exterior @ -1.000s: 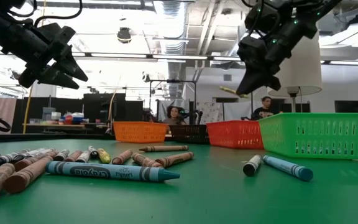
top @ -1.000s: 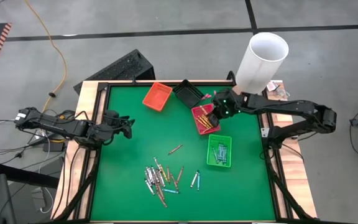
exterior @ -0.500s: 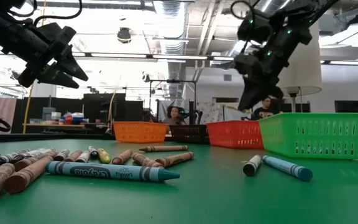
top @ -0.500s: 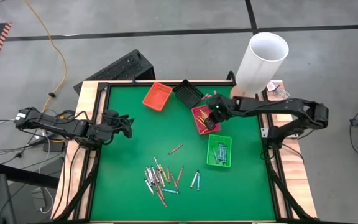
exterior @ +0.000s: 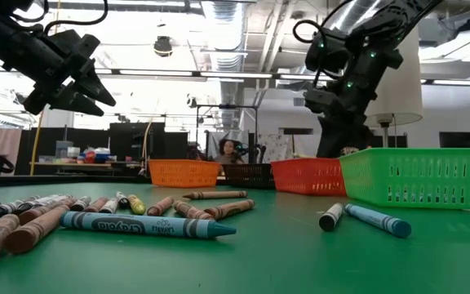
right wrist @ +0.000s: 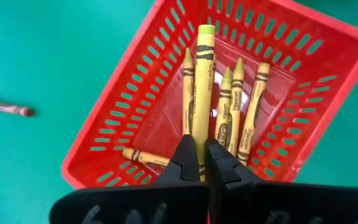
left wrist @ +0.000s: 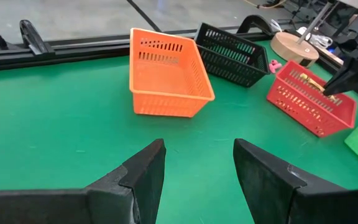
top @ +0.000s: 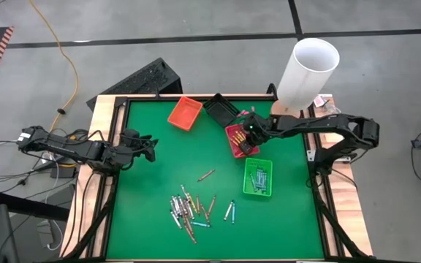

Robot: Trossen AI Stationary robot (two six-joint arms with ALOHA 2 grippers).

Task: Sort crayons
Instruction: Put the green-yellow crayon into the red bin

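My right tool (right wrist: pixel 201 163) hangs over the red basket (top: pixel 234 142), its fingers clamped together on a yellow-green crayon (right wrist: pixel 202 93) that points out ahead of them above the basket's inside. Below it, several more yellow-green crayons (right wrist: pixel 236 106) lie on the basket's floor, most of them side by side and one lying crosswise near a wall. In the low view this tool (exterior: pixel 330 135) reaches down just behind the red basket's (exterior: pixel 309 176) rim. My left tool (left wrist: pixel 197 168) waits over the left edge of the green surface (top: pixel 152 197), its fingers standing apart with nothing between them, facing the orange basket (left wrist: pixel 166 71) and the black basket (left wrist: pixel 232 56) beyond it. The green basket (top: pixel 258 177) sits just beside the red one, toward the near edge, with a few crayons inside it. Most of the loose crayons (top: pixel 188 210) lie in a heap on the surface near its front edge, in brown, grey, blue and orange; a grey one and a blue one lie just to the right of the heap, and a single brown crayon (top: pixel 206 175) lies apart between the heap and the baskets. In the low view a brown crayon (exterior: pixel 149 224) lies nearest the camera. A white cylinder (top: pixel 307 71) stands at the far right corner.
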